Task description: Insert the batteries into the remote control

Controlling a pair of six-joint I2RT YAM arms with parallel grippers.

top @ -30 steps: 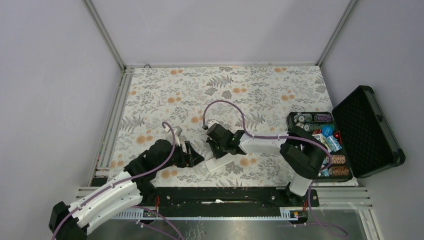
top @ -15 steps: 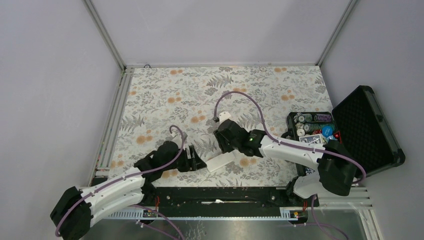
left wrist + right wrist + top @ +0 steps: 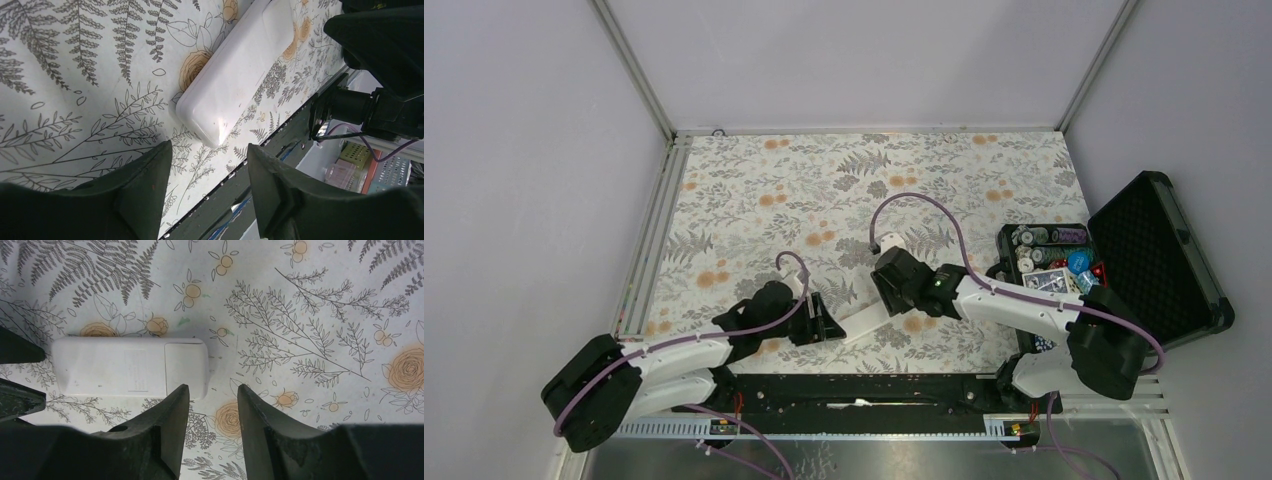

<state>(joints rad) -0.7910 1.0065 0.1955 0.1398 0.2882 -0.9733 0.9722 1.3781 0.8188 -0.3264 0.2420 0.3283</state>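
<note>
Remote control [image 3: 864, 322] lies back up on the floral worktop [image 3: 754, 190], close to the front edge, between the 2 end effectors. Left end effector [image 3: 207, 160] is spread apart and empty, just short of the remote's plain end. Right end effector [image 3: 210, 400] is also apart and empty, beside the panelled end. Open black case [image 3: 1159, 250] holding chip stacks sits well apart at the right.

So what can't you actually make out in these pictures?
1. All views: the white plastic oblong remote control lies back up, so its own body hides its button face and whatever is inside.
2. Left wrist view: the remote control's far end is cut off by the top edge.
3. Top view: the contents of the open black case are partly hidden by the right arm.
</note>
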